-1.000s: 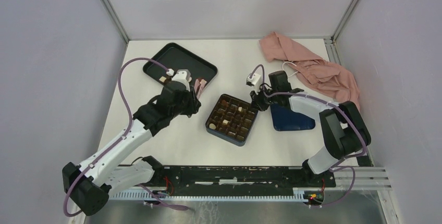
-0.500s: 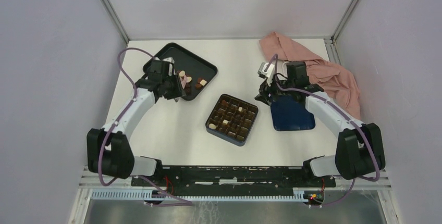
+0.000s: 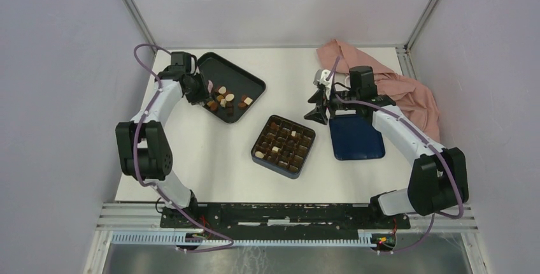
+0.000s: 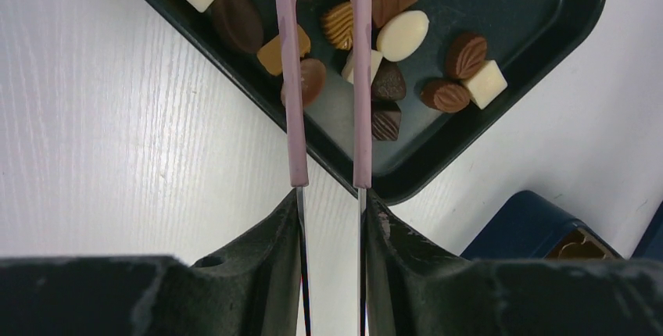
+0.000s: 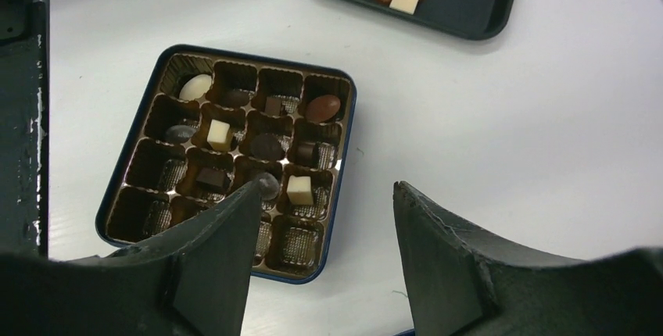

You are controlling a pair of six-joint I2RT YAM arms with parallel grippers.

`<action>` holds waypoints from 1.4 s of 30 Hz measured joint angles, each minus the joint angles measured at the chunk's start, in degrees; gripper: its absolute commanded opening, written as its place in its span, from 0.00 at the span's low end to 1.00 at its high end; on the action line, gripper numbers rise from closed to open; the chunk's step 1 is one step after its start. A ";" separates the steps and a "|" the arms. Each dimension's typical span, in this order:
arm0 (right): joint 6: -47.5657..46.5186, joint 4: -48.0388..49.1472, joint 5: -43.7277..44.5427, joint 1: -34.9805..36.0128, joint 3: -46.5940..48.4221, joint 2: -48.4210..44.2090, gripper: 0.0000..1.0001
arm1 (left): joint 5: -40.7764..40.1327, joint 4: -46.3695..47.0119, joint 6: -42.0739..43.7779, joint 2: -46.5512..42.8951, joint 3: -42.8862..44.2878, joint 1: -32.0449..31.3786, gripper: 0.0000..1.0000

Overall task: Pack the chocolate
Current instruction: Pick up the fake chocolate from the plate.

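Hanging over the black tray [image 3: 245, 76] at the table's [image 3: 210, 159] left rear, the left gripper [image 3: 205, 89] holds long pink-tipped tongs, their arms parallel, a narrow gap between them, above the loose chocolate [image 4: 403, 35]. Their tips run out of the wrist view, so whether they pinch a piece cannot be told. At centre, the dark blue box [image 5: 299, 244] holds more pieces in some compartments. Near its right corner the right gripper [image 5: 327, 189] hovers spread wide and empty, beside a blue lid [image 3: 356, 143].
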 measured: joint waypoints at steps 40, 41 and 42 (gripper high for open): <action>-6.03 -4.66 1.14 0.00 -2.21 3.74 0.68 | -0.70 -7.96 2.05 15.23 11.04 0.09 0.31; -6.03 -4.68 1.14 0.00 -2.21 3.76 0.68 | -0.72 -8.09 2.05 15.30 11.13 0.09 0.30; -6.05 -4.72 1.11 0.00 -2.21 3.76 0.68 | -0.74 -8.33 2.08 15.39 11.34 0.09 0.28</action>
